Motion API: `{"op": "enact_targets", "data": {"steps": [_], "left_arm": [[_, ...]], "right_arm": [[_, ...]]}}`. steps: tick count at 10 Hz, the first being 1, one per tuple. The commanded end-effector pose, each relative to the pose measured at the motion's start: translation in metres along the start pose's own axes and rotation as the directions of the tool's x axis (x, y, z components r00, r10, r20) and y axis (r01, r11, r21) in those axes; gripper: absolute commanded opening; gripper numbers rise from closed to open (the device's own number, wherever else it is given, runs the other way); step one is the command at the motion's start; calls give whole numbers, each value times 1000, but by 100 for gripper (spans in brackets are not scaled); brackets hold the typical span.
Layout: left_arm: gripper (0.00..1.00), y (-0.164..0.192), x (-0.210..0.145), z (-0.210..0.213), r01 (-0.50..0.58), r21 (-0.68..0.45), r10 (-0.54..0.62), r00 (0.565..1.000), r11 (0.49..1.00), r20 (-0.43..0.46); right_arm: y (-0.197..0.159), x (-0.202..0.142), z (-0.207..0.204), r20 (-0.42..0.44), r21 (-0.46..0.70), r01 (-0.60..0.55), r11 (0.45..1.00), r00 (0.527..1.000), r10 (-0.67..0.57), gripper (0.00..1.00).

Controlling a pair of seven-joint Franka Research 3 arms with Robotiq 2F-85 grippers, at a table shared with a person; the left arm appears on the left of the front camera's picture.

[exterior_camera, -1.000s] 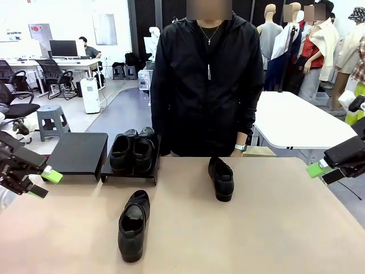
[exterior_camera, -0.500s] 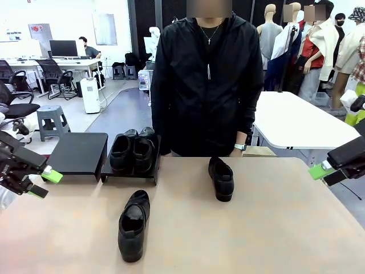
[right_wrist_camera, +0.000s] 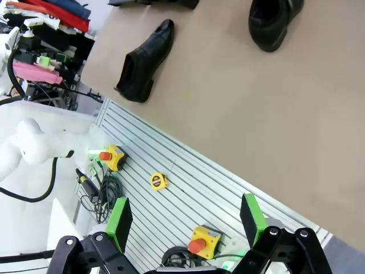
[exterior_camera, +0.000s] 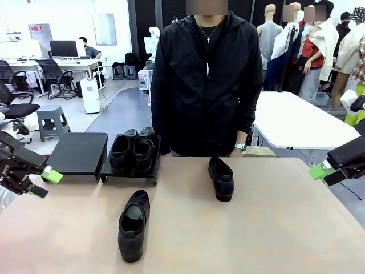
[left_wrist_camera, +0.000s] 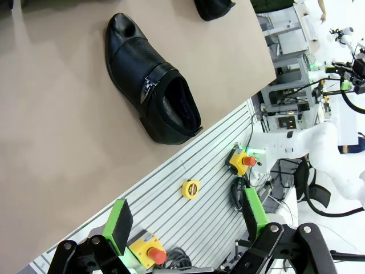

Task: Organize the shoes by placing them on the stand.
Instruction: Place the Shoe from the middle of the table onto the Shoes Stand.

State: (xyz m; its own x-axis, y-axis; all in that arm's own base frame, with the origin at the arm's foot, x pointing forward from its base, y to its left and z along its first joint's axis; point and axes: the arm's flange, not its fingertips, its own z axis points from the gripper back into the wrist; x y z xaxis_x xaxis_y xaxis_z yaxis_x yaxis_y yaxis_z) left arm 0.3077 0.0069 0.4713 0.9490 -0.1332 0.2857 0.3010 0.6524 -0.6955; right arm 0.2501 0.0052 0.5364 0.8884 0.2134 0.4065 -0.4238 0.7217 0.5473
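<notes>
Two black shoes (exterior_camera: 132, 151) rest side by side on the right platform of the black stand (exterior_camera: 129, 172); its left platform (exterior_camera: 77, 153) is bare. A third shoe (exterior_camera: 133, 224) (left_wrist_camera: 153, 90) (right_wrist_camera: 144, 62) lies on the tabletop near the front left. A fourth shoe (exterior_camera: 221, 178) (right_wrist_camera: 273, 22) sits in front of the person. My left gripper (exterior_camera: 45, 182) (left_wrist_camera: 183, 221) hovers open off the table's left edge. Off the right edge my right gripper (exterior_camera: 323, 172) (right_wrist_camera: 185, 218) is open too, holding nothing.
A person in a black jacket (exterior_camera: 205, 85) stands at the far side of the brown table (exterior_camera: 256, 234). Below the near table edge lie a slatted panel (left_wrist_camera: 188, 205) with yellow stop buttons (right_wrist_camera: 199, 241), a tape measure (right_wrist_camera: 158, 181) and cables.
My right gripper has drifted slightly outward to the right. The left gripper and the shoes have stayed put.
</notes>
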Motion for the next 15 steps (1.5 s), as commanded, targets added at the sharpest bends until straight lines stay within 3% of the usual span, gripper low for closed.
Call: {"op": "enact_targets", "data": {"steps": [1, 2, 3, 4, 6, 7, 8, 9, 10, 11, 13, 15], "left_arm": [[100, 0, 0, 0, 0, 0, 0, 1000, 1000, 0], [100, -46, 8, -18, 50, 30, -49, 998, 998, -43], [100, -85, 23, -61, -36, 160, 50, 995, 986, -86], [100, -116, 43, -105, -50, 269, 97, 982, 962, -163], [100, -151, 65, -181, -77, 411, 188, 953, 908, -237], [100, -164, 70, -209, -88, 481, 227, 944, 872, -239], [100, -175, 73, -225, -156, 539, 280, 947, 828, -156], [100, -182, 71, -227, -189, 576, 289, 954, 795, -85], [100, -176, 48, -232, -100, 471, 214, 957, 877, -196], [100, -176, 48, -232, -100, 471, 214, 957, 877, -196], [100, -164, 76, -259, -189, 592, 300, 949, 783, -94], [100, -142, 85, -285, -260, 630, 318, 948, 732, 22]], "right_arm": [[-2, -3, 2, 4, 10, 4, 1000, 1000, -4, 100], [-2, -3, 2, 4, 10, 4, 1000, 1000, -4, 100], [-2, -3, 2, 4, 10, 4, 1000, 1000, -4, 100], [-2, -3, 2, 4, 10, 4, 1000, 1000, -4, 100], [-2, -3, 2, 4, 10, 4, 1000, 1000, -4, 100], [-2, -3, 2, 4, 10, 4, 1000, 1000, -4, 100], [-2, -3, 2, 4, 10, 4, 1000, 1000, -4, 100], [-2, -3, 2, 4, 10, 4, 1000, 1000, -4, 100], [-2, -3, 2, 4, 10, 4, 1000, 1000, -4, 100], [-2, -3, 2, 4, 10, 4, 1000, 1000, -4, 100], [-2, -3, 2, 4, 10, 4, 1000, 1000, -4, 100], [-2, -3, 2, 4, 10, 4, 1000, 1000, -4, 100]]}}
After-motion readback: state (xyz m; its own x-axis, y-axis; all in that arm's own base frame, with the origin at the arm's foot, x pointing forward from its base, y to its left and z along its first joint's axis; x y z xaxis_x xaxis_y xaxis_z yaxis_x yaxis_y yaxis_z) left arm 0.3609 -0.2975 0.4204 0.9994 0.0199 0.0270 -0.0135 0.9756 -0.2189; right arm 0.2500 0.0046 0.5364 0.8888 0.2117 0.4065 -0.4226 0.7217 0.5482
